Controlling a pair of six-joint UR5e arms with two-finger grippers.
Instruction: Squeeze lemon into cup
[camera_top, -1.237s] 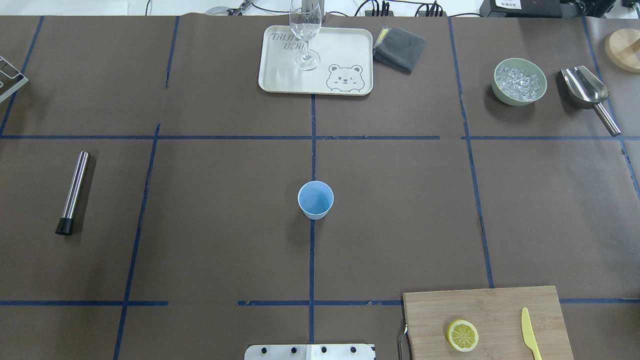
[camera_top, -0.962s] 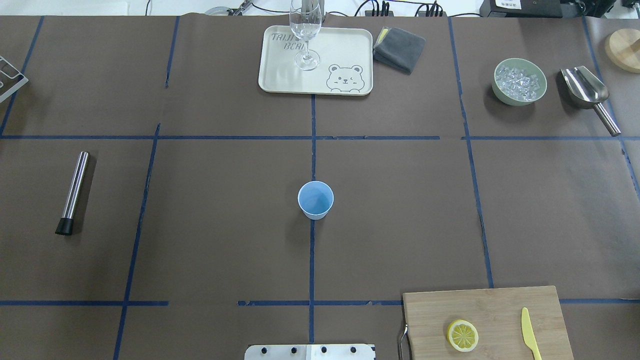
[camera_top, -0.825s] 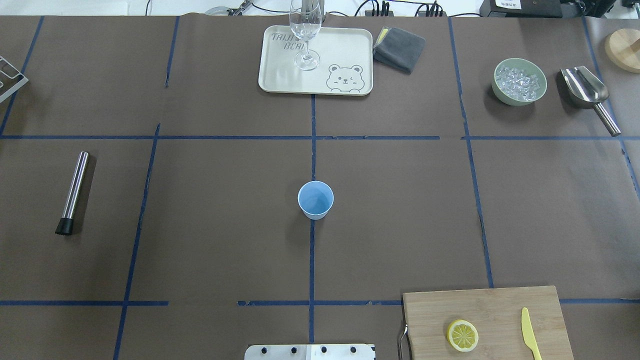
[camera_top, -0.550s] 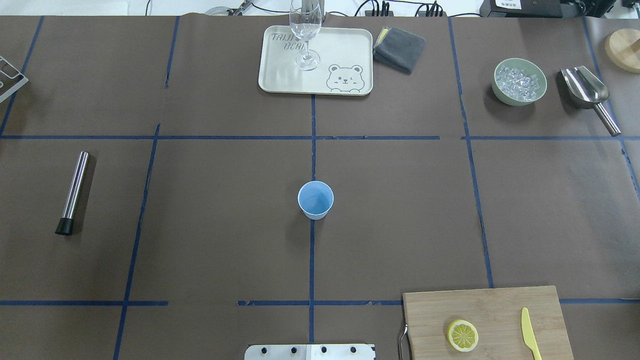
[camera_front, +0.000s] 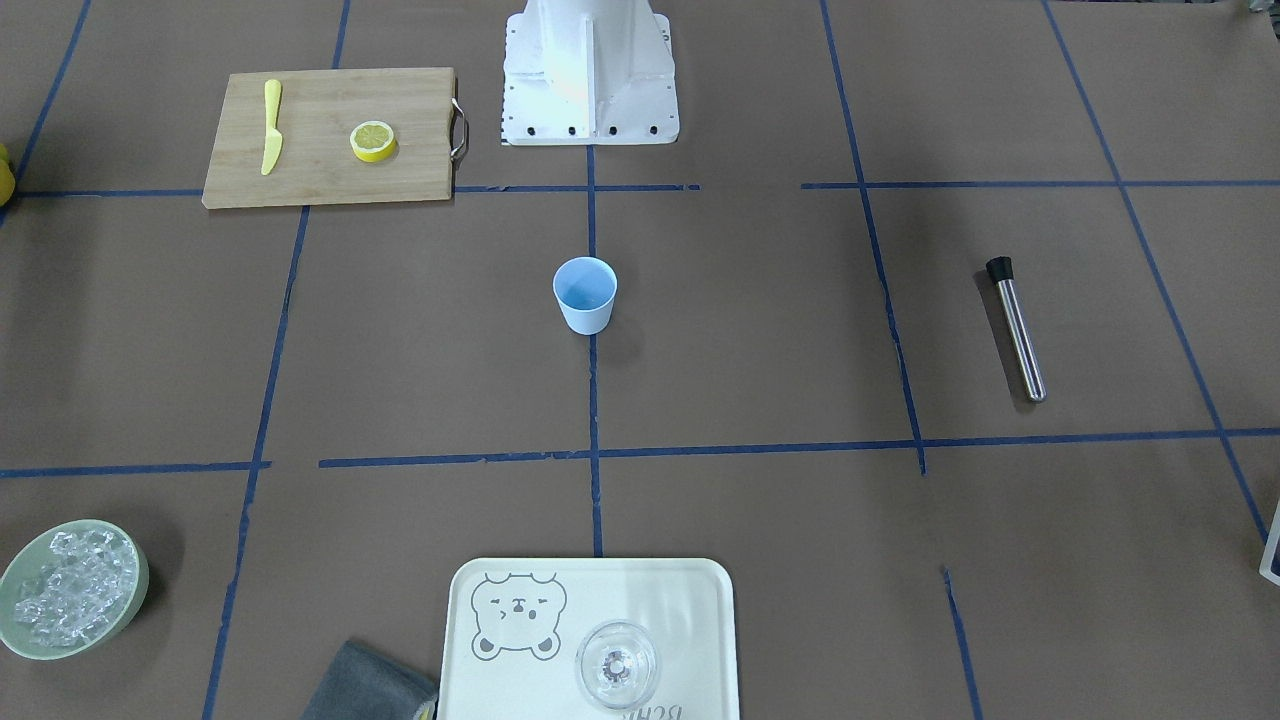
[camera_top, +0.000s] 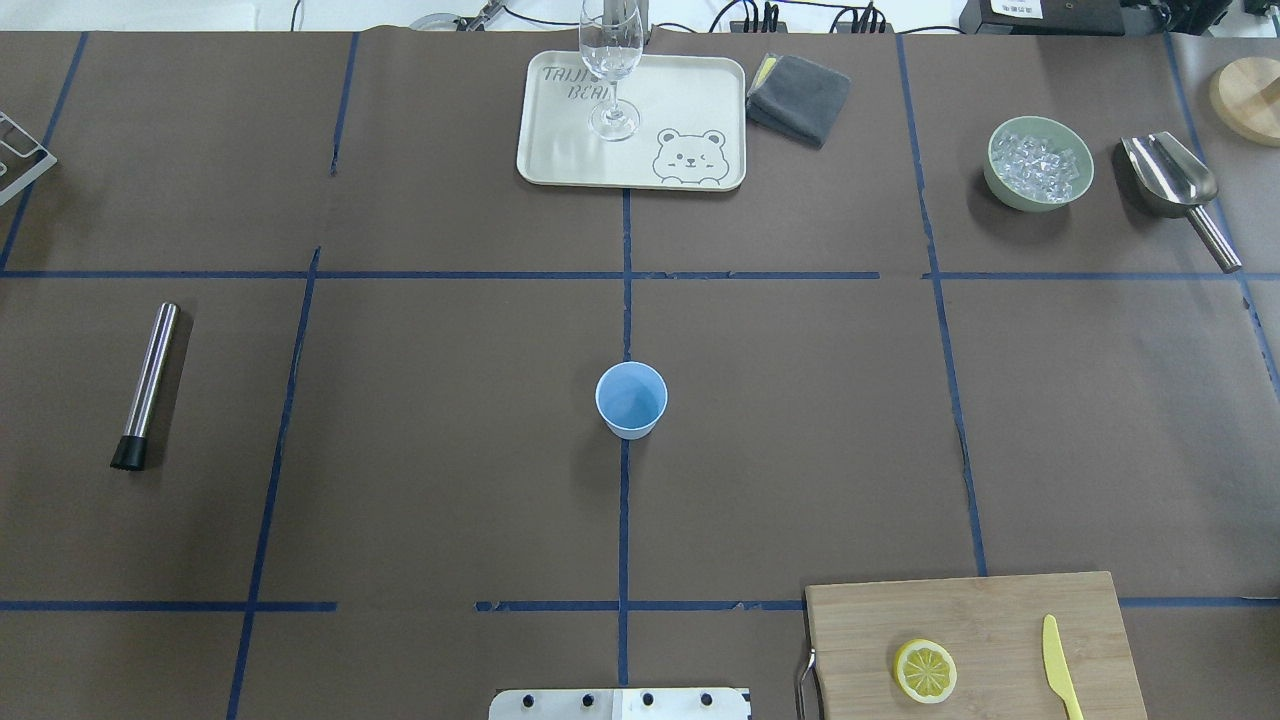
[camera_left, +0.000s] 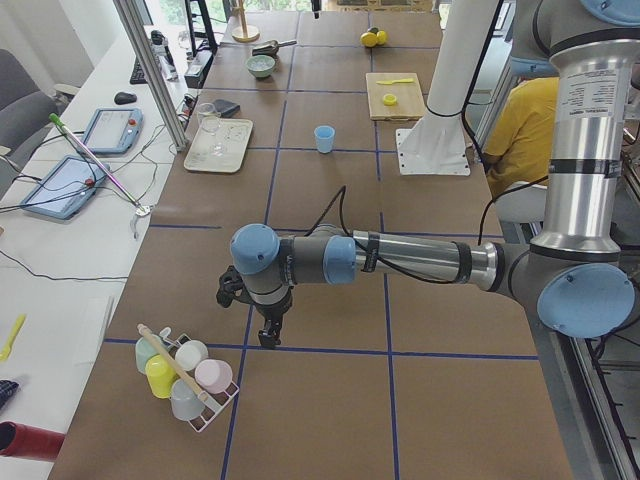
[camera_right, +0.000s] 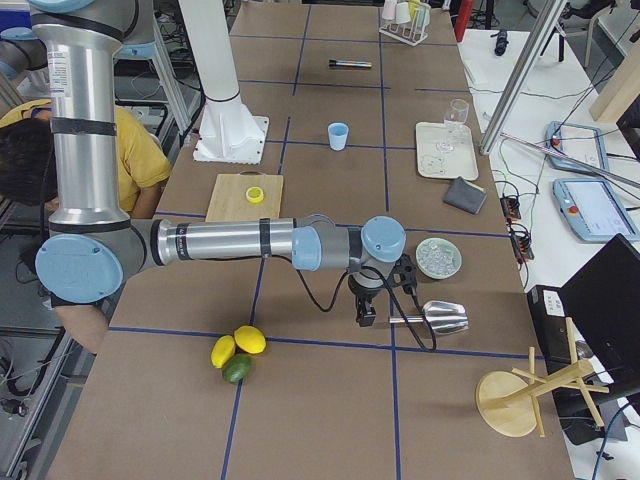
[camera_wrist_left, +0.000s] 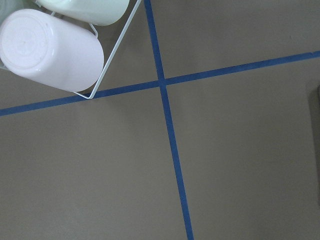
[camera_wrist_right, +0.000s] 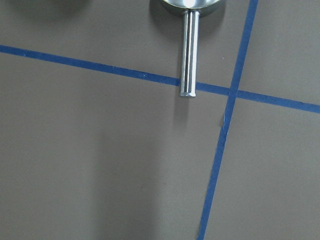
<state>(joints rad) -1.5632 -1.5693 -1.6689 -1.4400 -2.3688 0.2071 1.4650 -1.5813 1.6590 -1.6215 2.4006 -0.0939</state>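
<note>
Step, as judged: nothing is grasped yet. Lemon (camera_top: 924, 670) lies on cutting board (camera_top: 1000, 605), well apart from cup (camera_top: 631, 399) at mid-counter. Right gripper (camera_right: 364, 318) and left gripper (camera_left: 268, 338): far apart. Next: right gripper reaches for lemon.

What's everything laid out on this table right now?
lemon slice: one, yellow, on cutting board
cup: one, light blue, table centre
cutting board: one, wood, robot's right
knife: one, yellow, on board
tray: one, cream, far edge
wine glass: one, clear, on tray
cloth: one, grey, beside tray
bowl: one, green, holds ice
scoop: one, steel, beside bowl
metal rod: one, steel, robot's left
racked cups: several, pastel, left end
citrus fruits: three, yellow and green, right end
left gripper: near racked cups, open and empty
right gripper: near scoop, open and empty
</note>
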